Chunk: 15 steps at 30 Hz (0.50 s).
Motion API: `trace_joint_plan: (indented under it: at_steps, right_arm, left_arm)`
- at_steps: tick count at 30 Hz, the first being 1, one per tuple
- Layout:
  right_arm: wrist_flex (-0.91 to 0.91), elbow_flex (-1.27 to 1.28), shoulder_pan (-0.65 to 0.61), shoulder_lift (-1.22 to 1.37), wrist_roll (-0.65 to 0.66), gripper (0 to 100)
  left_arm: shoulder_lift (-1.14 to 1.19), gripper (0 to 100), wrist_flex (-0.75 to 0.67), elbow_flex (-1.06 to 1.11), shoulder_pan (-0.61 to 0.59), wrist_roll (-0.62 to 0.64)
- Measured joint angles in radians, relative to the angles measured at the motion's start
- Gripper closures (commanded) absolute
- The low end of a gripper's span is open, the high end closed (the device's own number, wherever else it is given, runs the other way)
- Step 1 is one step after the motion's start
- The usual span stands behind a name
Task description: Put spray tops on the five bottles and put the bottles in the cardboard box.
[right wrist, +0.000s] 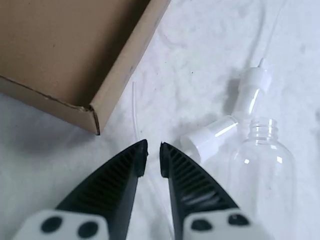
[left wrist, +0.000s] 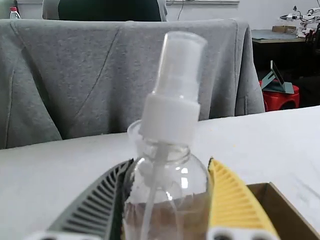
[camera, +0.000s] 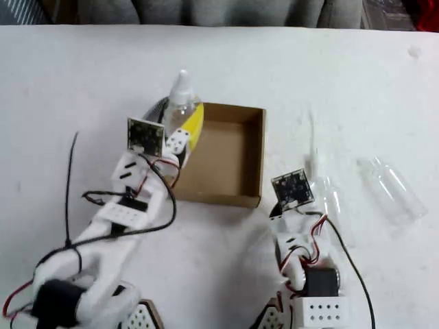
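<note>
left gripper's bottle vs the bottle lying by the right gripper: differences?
The held bottle carries a spray top; the table bottle has a bare neck, with two loose tops beside it. The held bottle stands upright in the left gripper; the table bottle lies on its side on the table. Both are clear.

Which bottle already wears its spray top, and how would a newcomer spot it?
Start at the cardboard box. At its left wall the left pincer grips a clear bottle between a grey and a yellow finger. It alone carries a white spray top; the bottles right of the box lie open-necked on the table.
</note>
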Motion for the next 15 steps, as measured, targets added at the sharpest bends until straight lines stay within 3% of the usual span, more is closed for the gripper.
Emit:
trace_joint_plan:
  at_steps: [9,15]
  right_arm:
    - [0.000,0.000,0.000,0.000,0.000,98.4]
    - [0.000,0.000,0.000,0.000,0.000,98.4]
  left_arm:
    - [0.276,98,-0.334,0.000,0.000,0.000]
    - [0.391,98,-0.451,-0.002,0.000,0.000]
